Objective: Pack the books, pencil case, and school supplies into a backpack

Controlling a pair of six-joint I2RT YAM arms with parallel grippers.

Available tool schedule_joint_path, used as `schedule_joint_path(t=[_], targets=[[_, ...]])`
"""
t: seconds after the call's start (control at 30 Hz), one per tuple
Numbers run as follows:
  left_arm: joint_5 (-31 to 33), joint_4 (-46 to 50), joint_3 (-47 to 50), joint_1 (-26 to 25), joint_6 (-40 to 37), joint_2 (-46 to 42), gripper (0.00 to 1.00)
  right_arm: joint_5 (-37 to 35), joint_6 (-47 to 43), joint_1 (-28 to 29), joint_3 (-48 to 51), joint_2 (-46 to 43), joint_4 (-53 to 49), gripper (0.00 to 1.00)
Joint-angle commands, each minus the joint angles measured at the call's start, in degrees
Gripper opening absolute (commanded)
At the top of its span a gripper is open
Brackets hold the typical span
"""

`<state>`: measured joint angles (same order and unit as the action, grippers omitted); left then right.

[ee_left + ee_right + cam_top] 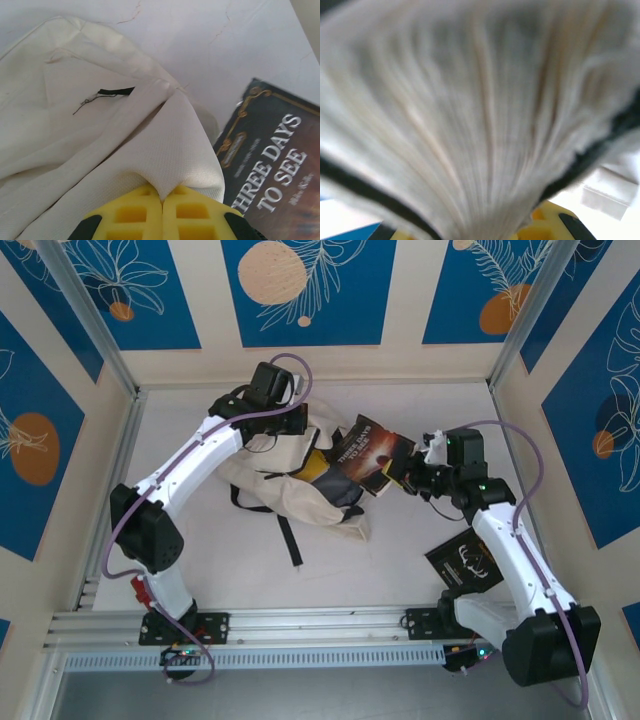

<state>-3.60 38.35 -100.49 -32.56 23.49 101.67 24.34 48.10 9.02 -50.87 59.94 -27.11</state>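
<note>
**Both grippers clamped, book at the bag's mouth**

My left gripper [161,201] is pinched tight on a fold of the backpack's [290,488] cream fabric, the yellow fingers [131,215] pressed together with the cloth rising between them. The backpack lies slumped in the middle of the worktop [215,565], and its yellow and grey inside shows in its opening.

My right gripper [408,473] is clamped on the edge of the dark brown book [368,453]. Its pages fan out blurred right in front of my right wrist camera. The book is tilted, its left end over the backpack's right edge.

The black book [465,562] lies flat on the worktop beside my right arm, well apart from the backpack.
</note>
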Motion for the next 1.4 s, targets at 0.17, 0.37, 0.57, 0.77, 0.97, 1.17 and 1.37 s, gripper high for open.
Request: schedule_joint_path(t=[0.17,0.37,0.57,0.77,0.97,1.17,1.37], targets=[[-4.3,-5.2,-0.7,-0.4,0.2,-1.6,0.00,2.7,3.2,1.1,0.0,4.3,0.0,0.02],[-5.6,-5.5,-0.6,-0.4,0.1,-0.7,0.00,11.7,11.9,1.5,3.0,9.1,8.9,0.02],[-7.9,-5.3,-0.6,-0.4,-0.4,-0.7,0.00,14.8,17.0,3.2,2.6,11.7,18.5,0.02],[-9.5,-5.0,0.2,-0.4,-0.9,-1.5,0.00,13.4,17.4,6.6,0.3,14.7,23.1,0.02],[-11.6,-6.3,1.2,-0.4,0.7,-2.7,0.00,9.1,19.7,9.3,1.4,19.2,33.7,0.01],[-12.5,-7.2,1.9,-0.4,2.0,-3.7,0.00,1.4,20.4,11.7,3.2,24.4,40.3,0.01],[-13.1,-7.8,3.0,-0.4,2.9,-3.8,0.00,-5.4,22.0,13.8,4.9,29.2,45.6,0.02]])
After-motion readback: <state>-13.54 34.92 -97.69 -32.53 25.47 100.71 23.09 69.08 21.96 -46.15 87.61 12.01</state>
